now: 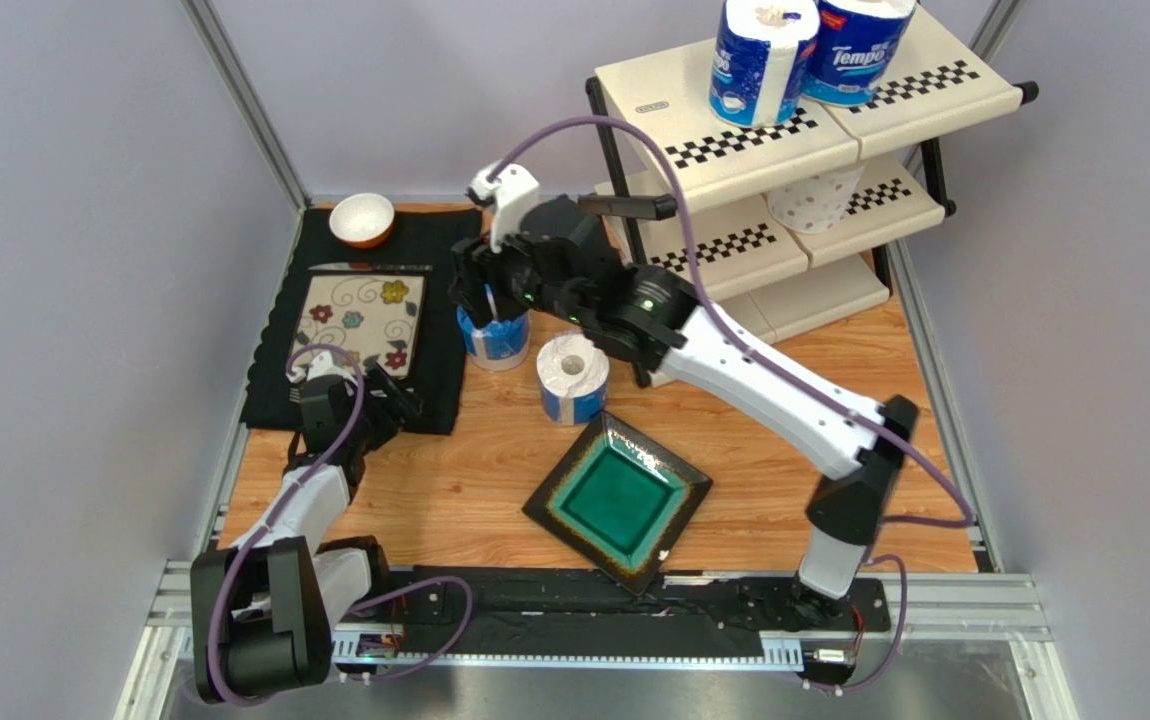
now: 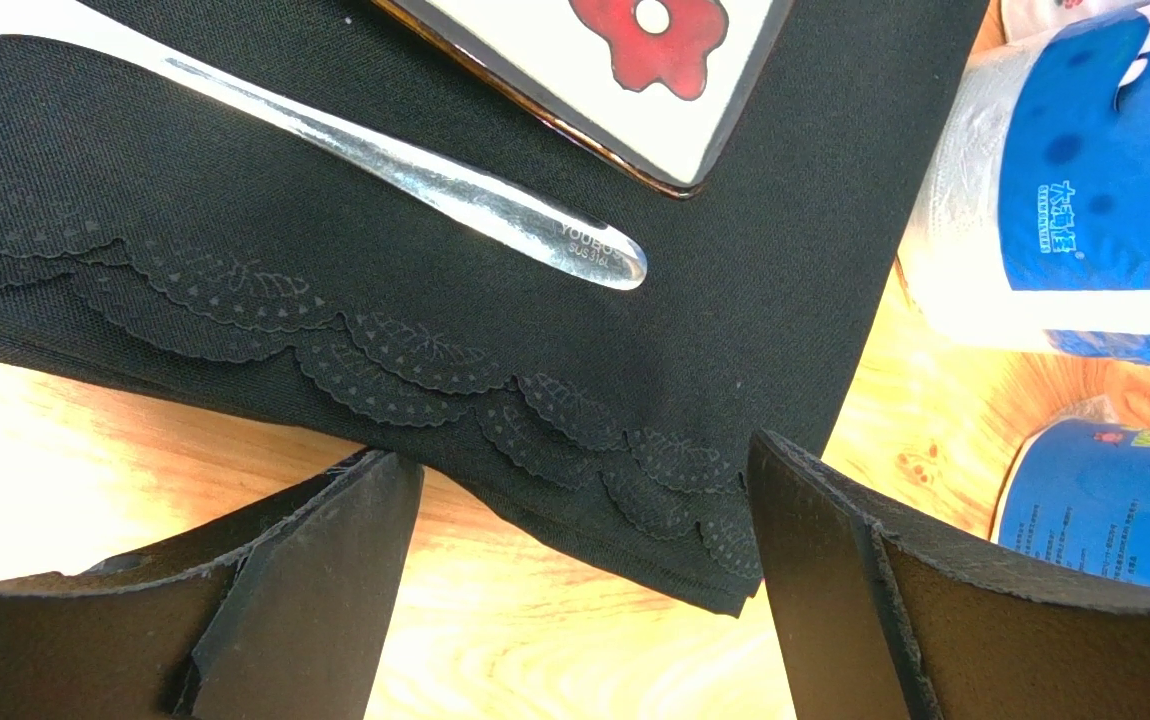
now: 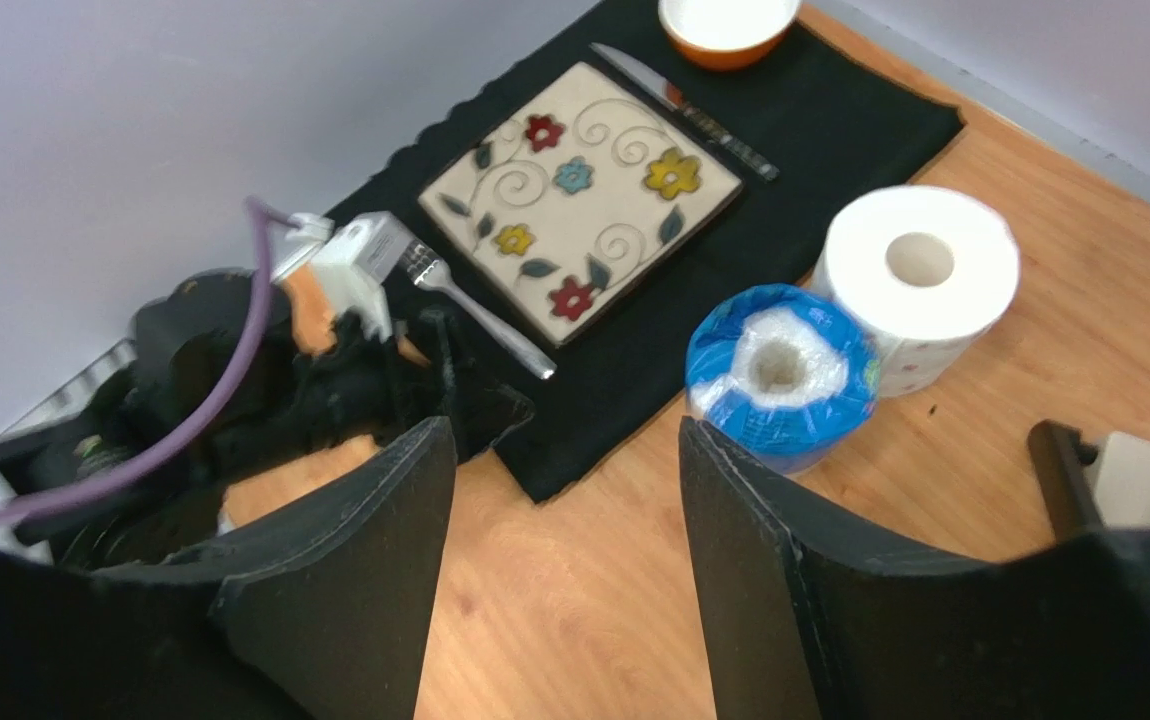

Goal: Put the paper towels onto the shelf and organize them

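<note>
The shelf (image 1: pixel 777 135) stands at the back right. Two blue-wrapped paper towels (image 1: pixel 759 60) (image 1: pixel 859 45) stand on its top tier, and a plain white one (image 1: pixel 822 195) on the middle tier. Three more rolls stand on the table: two blue-wrapped ones (image 1: pixel 494 339) (image 3: pixel 781 372) and a white one (image 1: pixel 572 378) (image 3: pixel 919 278). My right gripper (image 1: pixel 485 300) (image 3: pixel 566 435) is open and empty, well above the blue-wrapped rolls. My left gripper (image 1: pixel 386 399) (image 2: pixel 581 465) is open and empty, low over the placemat's near corner. All three table rolls show at the right of the left wrist view (image 2: pixel 1085 195) (image 2: pixel 1107 510).
A black placemat (image 1: pixel 431 398) (image 2: pixel 777 225) holds a floral square plate (image 1: pixel 363 318) (image 3: pixel 581 195), a fork (image 2: pixel 431 180), a knife (image 1: pixel 371 267) and a small white bowl (image 1: pixel 362 219). A green square plate (image 1: pixel 619 495) lies on the table near the front. Grey walls close in both sides.
</note>
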Available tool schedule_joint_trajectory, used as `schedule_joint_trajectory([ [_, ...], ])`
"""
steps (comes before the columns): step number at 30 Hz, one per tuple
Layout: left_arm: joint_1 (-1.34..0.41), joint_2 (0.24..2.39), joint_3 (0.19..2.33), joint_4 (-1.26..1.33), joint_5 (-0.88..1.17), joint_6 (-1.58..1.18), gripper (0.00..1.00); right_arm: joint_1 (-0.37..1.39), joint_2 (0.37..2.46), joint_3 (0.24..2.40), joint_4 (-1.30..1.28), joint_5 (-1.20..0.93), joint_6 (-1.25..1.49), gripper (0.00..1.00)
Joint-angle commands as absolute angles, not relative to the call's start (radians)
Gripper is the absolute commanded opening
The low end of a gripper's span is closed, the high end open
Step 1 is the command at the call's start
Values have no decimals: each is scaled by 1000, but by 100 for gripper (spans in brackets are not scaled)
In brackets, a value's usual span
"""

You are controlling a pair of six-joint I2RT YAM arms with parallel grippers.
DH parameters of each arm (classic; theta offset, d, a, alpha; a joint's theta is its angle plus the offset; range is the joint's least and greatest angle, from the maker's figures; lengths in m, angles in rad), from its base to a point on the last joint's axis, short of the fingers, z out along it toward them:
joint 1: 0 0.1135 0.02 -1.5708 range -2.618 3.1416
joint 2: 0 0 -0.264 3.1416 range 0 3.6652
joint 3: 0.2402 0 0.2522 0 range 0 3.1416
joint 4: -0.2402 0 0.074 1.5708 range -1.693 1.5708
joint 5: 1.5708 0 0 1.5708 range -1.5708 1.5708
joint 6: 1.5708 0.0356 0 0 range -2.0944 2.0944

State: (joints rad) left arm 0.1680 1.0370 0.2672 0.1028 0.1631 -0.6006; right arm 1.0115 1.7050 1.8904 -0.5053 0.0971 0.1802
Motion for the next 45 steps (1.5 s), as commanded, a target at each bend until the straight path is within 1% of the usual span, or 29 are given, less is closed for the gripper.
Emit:
schedule_joint_trajectory([
  [1,170,1066,238,17,170,-611,89,1008,1900,2156,-607,233,134,62],
  [3,170,1062,239,14,164,-611,89,993,1982,2256,-620,279,152,63],
  [4,170,1060,238,11,163,-609,89,983,2044,2284,-624,287,167,63],
  [7,170,1052,239,5,155,-607,89,904,2136,2344,-620,279,273,63],
  [10,172,1049,238,6,153,-607,89,833,2186,2352,-594,255,374,63],
  [19,169,1074,236,17,161,-611,89,735,2258,2323,-525,242,391,63],
  [23,172,1075,238,14,158,-609,89,727,2272,2278,-476,259,397,62],
  [30,172,1075,238,12,161,-607,89,729,2332,2278,-427,296,388,62],
  [37,173,1078,236,14,160,-609,89,729,2375,2278,-420,359,368,62],
  [45,173,1083,236,17,163,-611,89,729,2405,2284,-416,365,365,62],
])
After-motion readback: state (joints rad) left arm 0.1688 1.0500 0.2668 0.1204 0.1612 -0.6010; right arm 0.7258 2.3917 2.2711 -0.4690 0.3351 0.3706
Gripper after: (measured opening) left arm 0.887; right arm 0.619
